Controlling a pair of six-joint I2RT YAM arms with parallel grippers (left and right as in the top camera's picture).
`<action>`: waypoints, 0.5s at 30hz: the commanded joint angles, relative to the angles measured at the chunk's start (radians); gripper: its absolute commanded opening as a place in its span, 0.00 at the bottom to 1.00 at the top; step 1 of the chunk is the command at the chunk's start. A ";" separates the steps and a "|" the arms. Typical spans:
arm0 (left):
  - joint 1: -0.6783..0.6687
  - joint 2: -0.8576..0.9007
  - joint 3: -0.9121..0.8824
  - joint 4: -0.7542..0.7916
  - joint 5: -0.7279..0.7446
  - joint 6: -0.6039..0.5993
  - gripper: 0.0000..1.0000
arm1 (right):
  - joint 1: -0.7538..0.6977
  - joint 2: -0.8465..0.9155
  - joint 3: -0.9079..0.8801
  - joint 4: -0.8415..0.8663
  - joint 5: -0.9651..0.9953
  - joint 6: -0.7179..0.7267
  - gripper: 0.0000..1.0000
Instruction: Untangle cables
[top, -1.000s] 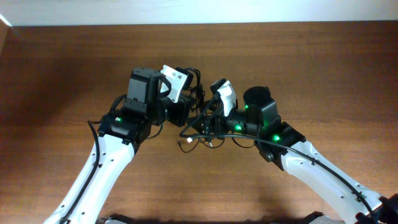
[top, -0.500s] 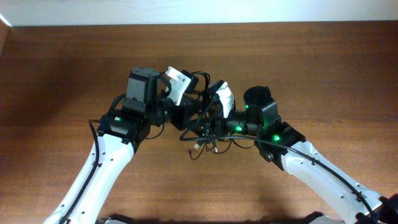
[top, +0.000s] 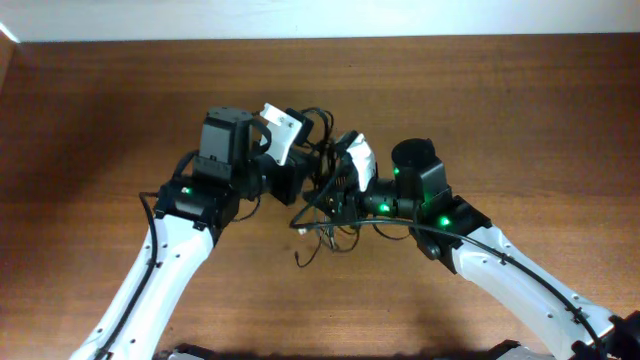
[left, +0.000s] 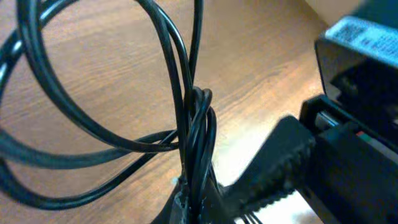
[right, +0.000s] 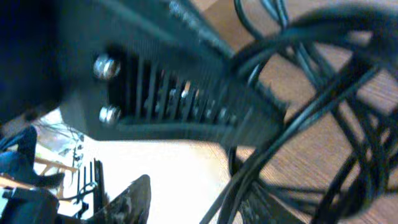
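Between the fingertips of the left gripper (left: 194, 202), low in its wrist view, several strands of the cables (left: 186, 93) are drawn into one tight bundle. The jaws appear closed on it, and one ribbed finger (left: 277, 158) shows just beside the pinch. Above the pinch the strands twist round each other, then spread into wide loops over the table (left: 112, 56). The right gripper (top: 336, 190) faces the left one closely. Its wrist view is blurred: strands cross the ribbed pad (right: 186, 106), but whether the jaws are closed on any of them cannot be told. From overhead, the tangle hangs between the two grippers near the middle of the table, somewhat toward the far edge and well away from every corner. A loose end (top: 299, 261) trails toward the near edge. Likely hazards: if the grippers part while the twist sits right above the left pinch, the pull would probably tighten it into a knot instead of opening it. A loop could also catch on a finger and drag the whole tangle along. A weak grip could let the thin strands slip free.
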 joint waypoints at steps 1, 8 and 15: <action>0.007 -0.003 0.000 0.007 -0.008 -0.007 0.00 | 0.008 0.005 0.009 0.002 -0.028 0.000 0.31; 0.007 -0.003 0.000 0.013 0.136 -0.013 0.00 | 0.008 0.005 0.009 -0.001 -0.023 0.000 0.23; 0.007 -0.003 0.000 0.031 0.237 -0.049 0.00 | 0.008 0.053 0.009 0.000 -0.023 0.000 0.28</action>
